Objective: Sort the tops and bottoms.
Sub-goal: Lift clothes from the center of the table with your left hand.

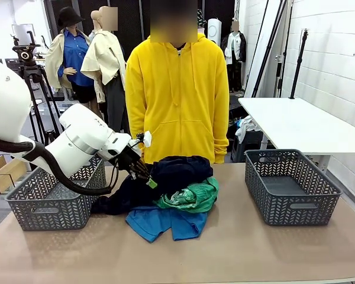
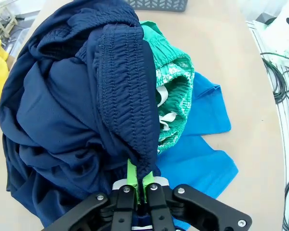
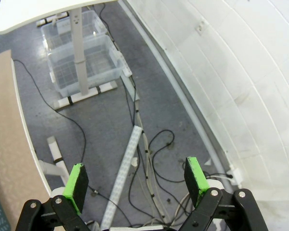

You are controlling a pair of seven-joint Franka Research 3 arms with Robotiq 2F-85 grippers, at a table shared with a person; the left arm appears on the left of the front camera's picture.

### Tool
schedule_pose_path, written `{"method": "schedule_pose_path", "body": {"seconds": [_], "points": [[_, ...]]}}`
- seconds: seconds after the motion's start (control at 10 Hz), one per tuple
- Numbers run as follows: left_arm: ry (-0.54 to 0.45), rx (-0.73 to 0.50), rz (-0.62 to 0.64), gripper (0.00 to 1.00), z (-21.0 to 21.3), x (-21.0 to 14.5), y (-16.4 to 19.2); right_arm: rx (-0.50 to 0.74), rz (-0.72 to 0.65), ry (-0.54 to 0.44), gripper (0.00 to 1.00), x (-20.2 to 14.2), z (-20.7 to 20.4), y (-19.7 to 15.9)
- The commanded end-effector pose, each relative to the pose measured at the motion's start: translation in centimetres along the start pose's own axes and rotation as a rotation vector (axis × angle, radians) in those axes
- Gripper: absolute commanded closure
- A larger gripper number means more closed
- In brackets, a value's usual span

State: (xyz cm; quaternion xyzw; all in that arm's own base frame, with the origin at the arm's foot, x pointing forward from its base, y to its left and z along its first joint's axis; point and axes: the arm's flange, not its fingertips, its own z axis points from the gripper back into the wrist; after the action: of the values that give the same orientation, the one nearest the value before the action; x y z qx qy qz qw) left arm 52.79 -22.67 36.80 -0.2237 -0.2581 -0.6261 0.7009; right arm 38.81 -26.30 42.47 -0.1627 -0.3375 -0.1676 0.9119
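Left end effector: clenched on the gathered waistband edge of the navy garment, a thin pinch of fabric.
Pile: mid-tabletop, with the navy garment heaped on top, draped over the green shorts and the blue shorts.
Lift: best high and slow, I judge, so the shorts slide free before heading to a basket.
Right end effector: released, jaws wide, above the floor.

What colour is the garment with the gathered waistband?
The garment is dark navy, clearest in the left wrist view.
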Motion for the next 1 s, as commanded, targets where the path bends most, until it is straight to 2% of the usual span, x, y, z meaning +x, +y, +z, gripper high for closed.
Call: {"method": "schedule_pose_path", "body": {"seconds": [0.0,0.3,0.4,0.7,0.9], "points": [[-0.035,0.005,-0.005,1.00,0.7,0.3,-0.4,0.000,0.011,0.007,0.00,-0.1,0.0,-0.1],[-0.069,0.065,-0.073,1.00,5.6,3.9,0.4,0.000,0.011,0.007,0.00,-0.1,0.0,-0.1],[-0.073,0.081,-0.121,1.00,8.2,6.1,0.9,0.000,0.011,0.007,0.00,-0.1,0.0,-0.1],[-0.120,0.290,-0.314,1.00,17.4,14.9,1.4,0.000,0.011,0.007,0.00,-0.1,0.0,-0.1],[-0.144,0.378,-0.386,1.00,22.2,20.4,0.9,0.000,0.011,0.007,0.00,-0.1,0.0,-0.1]]}}
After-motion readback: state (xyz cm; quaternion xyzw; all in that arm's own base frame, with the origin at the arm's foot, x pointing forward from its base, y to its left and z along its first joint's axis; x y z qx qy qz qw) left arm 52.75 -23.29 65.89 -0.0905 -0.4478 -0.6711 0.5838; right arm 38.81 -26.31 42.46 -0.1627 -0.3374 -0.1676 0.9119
